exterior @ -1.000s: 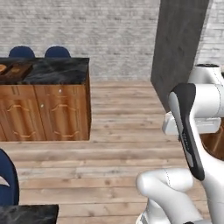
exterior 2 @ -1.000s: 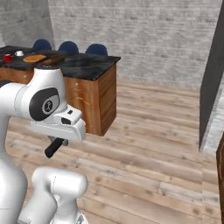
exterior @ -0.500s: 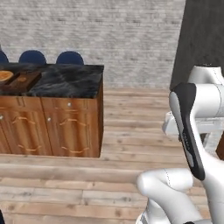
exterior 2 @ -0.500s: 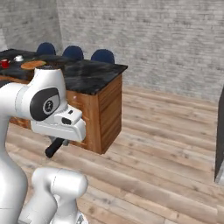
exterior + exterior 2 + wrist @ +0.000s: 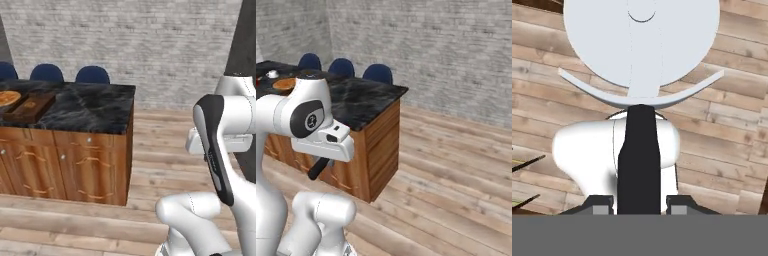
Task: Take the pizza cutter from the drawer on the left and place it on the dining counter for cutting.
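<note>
The claw (image 5: 640, 200) is clamped on the cutter (image 5: 639, 165), dark handle between the tips, round blade above the wood floor. So the fetching looks done; the placing remains. The counter (image 5: 95, 107) stands near, its end corner toward us. The tips are cut off low; the drawer I can't pick out.

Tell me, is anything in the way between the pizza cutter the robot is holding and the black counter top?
Nothing visible blocks it. The pizza cutter sits clamped in the gripper, over bare wooden floor. The near end of the dining counter top is bare marble; a pizza and a wooden board lie further along.
</note>
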You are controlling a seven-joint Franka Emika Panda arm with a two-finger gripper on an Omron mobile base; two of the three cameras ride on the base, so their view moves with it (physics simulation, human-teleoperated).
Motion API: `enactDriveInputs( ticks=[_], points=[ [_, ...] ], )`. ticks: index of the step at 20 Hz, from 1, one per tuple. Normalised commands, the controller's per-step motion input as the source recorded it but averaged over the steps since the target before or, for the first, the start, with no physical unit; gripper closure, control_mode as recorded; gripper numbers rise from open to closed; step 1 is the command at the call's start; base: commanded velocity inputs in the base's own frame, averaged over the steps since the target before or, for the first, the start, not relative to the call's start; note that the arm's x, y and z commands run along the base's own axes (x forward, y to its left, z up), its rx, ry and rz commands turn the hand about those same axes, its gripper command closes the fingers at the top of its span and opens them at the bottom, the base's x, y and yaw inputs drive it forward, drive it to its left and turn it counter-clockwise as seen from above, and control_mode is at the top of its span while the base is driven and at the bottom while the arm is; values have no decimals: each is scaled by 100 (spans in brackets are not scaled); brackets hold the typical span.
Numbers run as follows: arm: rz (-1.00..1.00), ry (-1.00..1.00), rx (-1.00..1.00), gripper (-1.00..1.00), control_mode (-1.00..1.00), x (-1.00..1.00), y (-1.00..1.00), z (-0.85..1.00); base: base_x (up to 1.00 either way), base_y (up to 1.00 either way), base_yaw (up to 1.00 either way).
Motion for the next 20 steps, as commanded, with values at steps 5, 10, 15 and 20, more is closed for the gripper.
enactDriveInputs(
  ticks=[5, 10, 15, 20],
  points=[
    [0, 0, 0, 100, 100, 0, 0, 0, 100, 38, 11],
    [0, 0, 0, 100, 100, 0, 0, 0, 100, 67, 1],
    [0, 0, 0, 100, 100, 0, 0, 0, 92, 94, -4],
    [0, 0, 0, 100, 100, 0, 0, 0, 15, 82, -20]
  ],
)
